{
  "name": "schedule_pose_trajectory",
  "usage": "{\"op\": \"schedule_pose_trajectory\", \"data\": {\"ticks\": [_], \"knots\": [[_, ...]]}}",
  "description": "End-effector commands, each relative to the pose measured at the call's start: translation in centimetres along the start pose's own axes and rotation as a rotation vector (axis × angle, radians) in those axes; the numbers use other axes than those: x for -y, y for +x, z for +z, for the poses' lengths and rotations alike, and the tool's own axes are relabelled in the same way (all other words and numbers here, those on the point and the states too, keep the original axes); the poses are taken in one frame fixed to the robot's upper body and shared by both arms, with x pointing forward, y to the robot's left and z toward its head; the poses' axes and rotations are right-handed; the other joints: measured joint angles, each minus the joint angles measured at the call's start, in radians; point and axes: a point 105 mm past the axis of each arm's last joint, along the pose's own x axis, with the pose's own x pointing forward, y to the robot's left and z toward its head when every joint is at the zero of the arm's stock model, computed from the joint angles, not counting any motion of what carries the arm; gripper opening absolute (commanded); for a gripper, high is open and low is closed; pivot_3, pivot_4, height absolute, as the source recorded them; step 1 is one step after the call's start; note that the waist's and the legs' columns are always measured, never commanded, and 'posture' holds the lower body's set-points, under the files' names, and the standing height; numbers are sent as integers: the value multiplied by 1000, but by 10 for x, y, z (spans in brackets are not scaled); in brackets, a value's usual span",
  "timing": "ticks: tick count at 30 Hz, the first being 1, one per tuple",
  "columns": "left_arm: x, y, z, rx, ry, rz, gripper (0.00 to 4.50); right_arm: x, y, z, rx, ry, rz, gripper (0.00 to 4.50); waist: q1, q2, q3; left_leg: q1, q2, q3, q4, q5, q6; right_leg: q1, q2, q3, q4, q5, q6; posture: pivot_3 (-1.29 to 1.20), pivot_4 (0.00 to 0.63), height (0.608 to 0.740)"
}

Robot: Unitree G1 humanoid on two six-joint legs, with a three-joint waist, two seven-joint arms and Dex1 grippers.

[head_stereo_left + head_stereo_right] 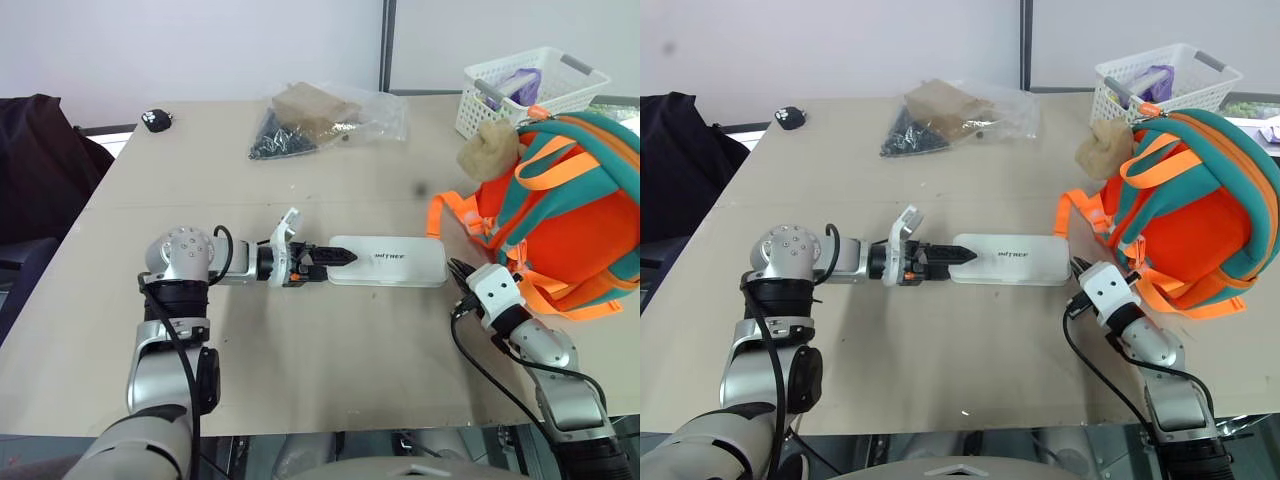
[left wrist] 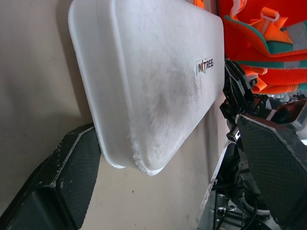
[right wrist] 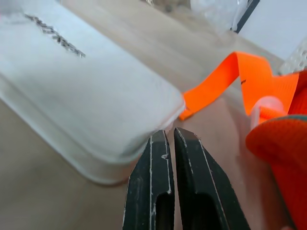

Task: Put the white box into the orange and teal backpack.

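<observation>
The white box lies flat on the table, its lettered lid up. My left gripper is at the box's left end, open, one finger on each side of that end. My right gripper is shut with nothing in it, its tips against the box's right corner. Just right of the box stands the orange and teal backpack, a tan plush bear at its top. An orange strap trails on the table by the right gripper.
A white lattice basket stands behind the backpack. A clear plastic bag with dark and tan contents lies at the far middle, a small black item at the far left. Dark fabric hangs beyond the table's left edge.
</observation>
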Motion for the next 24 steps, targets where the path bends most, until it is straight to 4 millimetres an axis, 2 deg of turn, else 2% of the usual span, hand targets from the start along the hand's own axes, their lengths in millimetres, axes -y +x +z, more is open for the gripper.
{"op": "schedule_pose_trajectory", "data": {"ticks": [1,5,6,8,11,13,16,24], "knots": [[-17,18,-19,-75,-76,59,4500,-3,3,16,62,-15,11,62,5,0,-1,0,0,0,0,0,0,0,0,0,0,0,0,0,150,740],[-15,22,-19,-64,-103,34,4500,-6,3,15,62,-10,26,62,16,-1,-4,1,-1,-1,0,0,0,2,-1,-1,0,0,0,0,150,740],[-15,23,-20,-64,-106,29,4248,-7,3,15,63,-6,34,15,18,-1,-4,1,-1,-2,0,0,0,2,-1,-1,0,0,0,0,150,740],[-16,26,-23,-67,-113,31,3714,-7,3,15,61,-2,24,0,18,-1,-5,1,-1,-2,0,0,0,2,-2,-2,0,0,0,0,150,740],[-18,28,-24,-61,-121,38,2163,9,2,9,18,-8,-74,0,19,-1,-5,0,-1,-3,0,0,0,2,-3,-3,-1,0,0,0,150,740],[-18,28,-23,-54,-124,41,1342,22,1,4,-10,-40,-134,0,22,-3,-5,-1,-1,-4,1,0,0,2,-3,-3,-1,0,0,0,150,740],[-19,27,-24,-50,-127,39,1113,26,0,0,-40,-39,-143,0,18,-7,-4,-3,-2,-7,3,0,0,2,-3,-7,-1,0,0,0,150,740],[-18,28,-24,-44,-130,28,1109,32,-3,-9,-111,3,-224,0,17,-7,-4,-3,-1,-8,3,0,0,2,-3,-7,-1,0,0,0,150,740]]}}
